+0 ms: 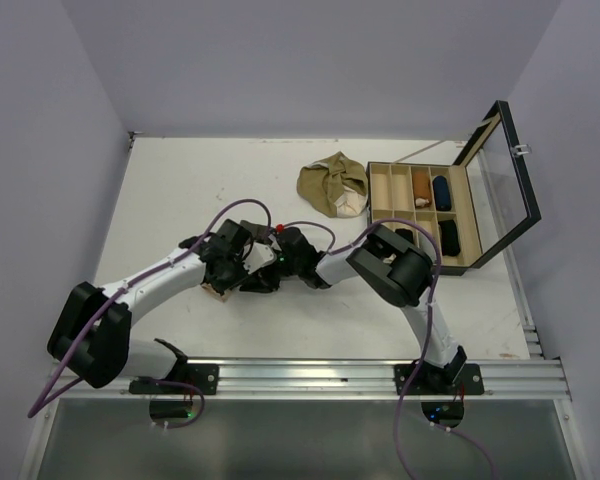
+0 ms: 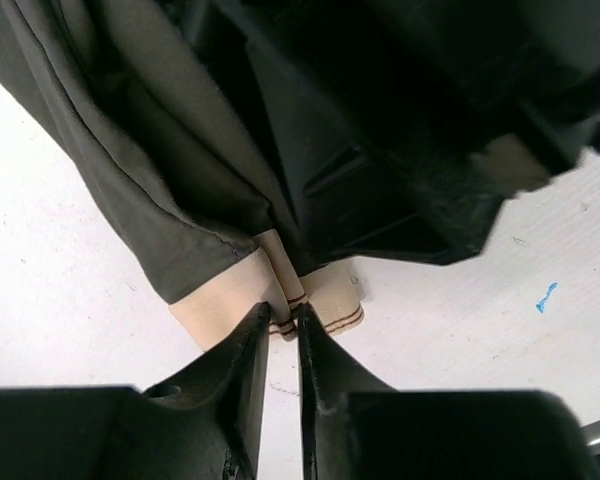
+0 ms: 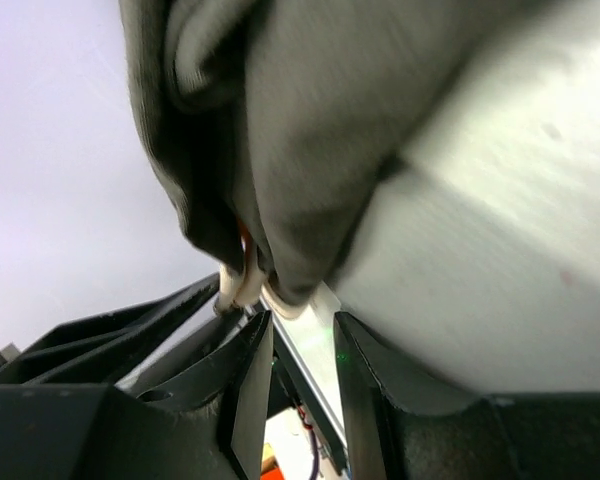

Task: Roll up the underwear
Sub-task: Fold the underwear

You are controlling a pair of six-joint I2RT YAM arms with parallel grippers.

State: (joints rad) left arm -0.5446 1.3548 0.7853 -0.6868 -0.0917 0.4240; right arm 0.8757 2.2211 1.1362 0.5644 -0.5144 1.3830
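Note:
The dark olive-grey underwear (image 2: 130, 180) is bunched at the table's middle between both grippers. Its beige waistband (image 2: 220, 305) lies on the white table, and a corner of it shows under the left wrist in the top view (image 1: 217, 292). My left gripper (image 2: 285, 318) has its fingers nearly together, pinching a striped fold of that waistband at the tips. My right gripper (image 3: 300, 325) stands open just below the hanging dark cloth (image 3: 310, 120), with nothing between its fingers. The olive-tan underwear (image 1: 332, 185) lies crumpled at the back, apart from both grippers.
A black box (image 1: 430, 215) with wooden compartments stands at the right, its glass lid (image 1: 505, 175) raised. Several compartments hold rolled items. The right arm's black body (image 2: 400, 130) sits close over the cloth. The metal rail (image 1: 310, 375) runs along the near edge.

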